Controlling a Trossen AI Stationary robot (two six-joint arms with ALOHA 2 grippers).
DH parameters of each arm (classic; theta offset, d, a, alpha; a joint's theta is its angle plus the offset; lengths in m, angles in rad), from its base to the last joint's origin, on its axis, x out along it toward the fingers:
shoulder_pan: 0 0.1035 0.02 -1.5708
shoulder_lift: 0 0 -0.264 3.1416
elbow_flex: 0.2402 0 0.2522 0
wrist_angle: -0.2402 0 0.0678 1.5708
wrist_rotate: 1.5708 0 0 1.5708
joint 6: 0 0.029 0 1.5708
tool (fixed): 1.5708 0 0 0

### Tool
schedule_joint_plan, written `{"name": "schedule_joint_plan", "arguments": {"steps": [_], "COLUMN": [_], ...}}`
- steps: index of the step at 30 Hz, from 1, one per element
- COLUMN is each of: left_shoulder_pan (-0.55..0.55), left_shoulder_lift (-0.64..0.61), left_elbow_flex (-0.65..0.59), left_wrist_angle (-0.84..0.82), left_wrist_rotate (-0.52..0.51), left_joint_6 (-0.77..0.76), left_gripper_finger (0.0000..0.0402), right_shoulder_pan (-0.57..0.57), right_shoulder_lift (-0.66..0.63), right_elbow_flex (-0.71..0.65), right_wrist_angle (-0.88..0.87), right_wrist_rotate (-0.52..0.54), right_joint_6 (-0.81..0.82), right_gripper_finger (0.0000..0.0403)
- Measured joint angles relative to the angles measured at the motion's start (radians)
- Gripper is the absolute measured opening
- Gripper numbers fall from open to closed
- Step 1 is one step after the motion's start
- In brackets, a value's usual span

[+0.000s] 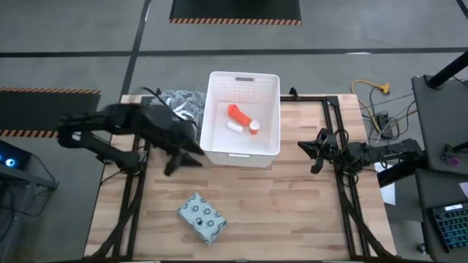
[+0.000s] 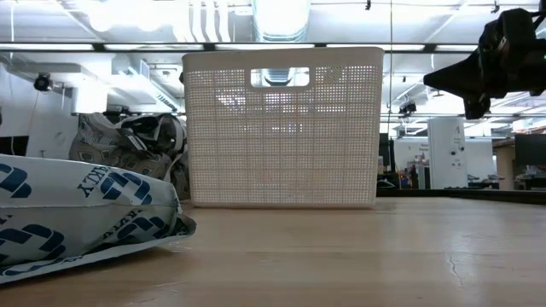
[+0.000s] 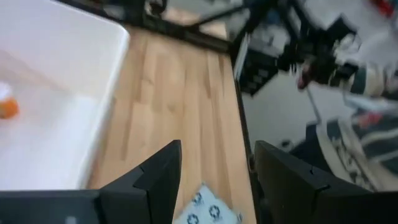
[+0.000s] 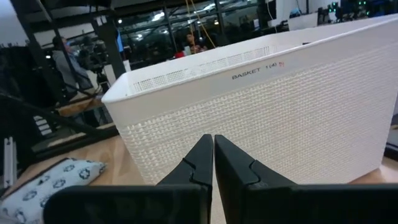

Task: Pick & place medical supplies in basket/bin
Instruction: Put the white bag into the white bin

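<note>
Fingers half open, the left gripper (image 1: pixel 183 157) is hovering beside the white ribbed plastic bin (image 1: pixel 217 150), where the small orange bottle (image 1: pixel 238 115) is lying. It should be swinging toward the grey-blue dotted flat packet (image 1: pixel 202 216), descending squarely. The right gripper (image 1: pixel 316 150) is waiting pinched together.

Printed on the upper wall of the white bin (image 4: pixel 267 118), small dark letters: "BASKET 1 (4)", followed by a tiny red mark, unreadable. Blue lettering and logos on the packet (image 2: pixel 81 217), near left in low view: not legible.
</note>
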Motion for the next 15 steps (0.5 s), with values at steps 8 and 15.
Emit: {"name": "schedule_joint_plan", "arguments": {"steps": [8, 15], "left_shoulder_pan": [-0.175, -0.299], "left_shoulder_lift": [0.234, 0.406], "left_elbow_flex": [0.139, 0.118], "left_wrist_angle": [-0.117, -0.170], "left_wrist_rotate": [-0.006, -0.001], "left_joint_6": [0.012, 0.024], "left_gripper_finger": [0.0187, 0.0187], "right_shoulder_pan": [0.000, 0.000], "right_shoulder_lift": [-0.001, -0.001], "right_elbow_flex": [0.000, 0.000], "right_wrist_angle": [-0.001, -0.001], "right_wrist_rotate": [-0.002, -0.003], "right_joint_6": [-0.077, -0.128], "right_gripper_finger": [0.0008, 0.0008]}}
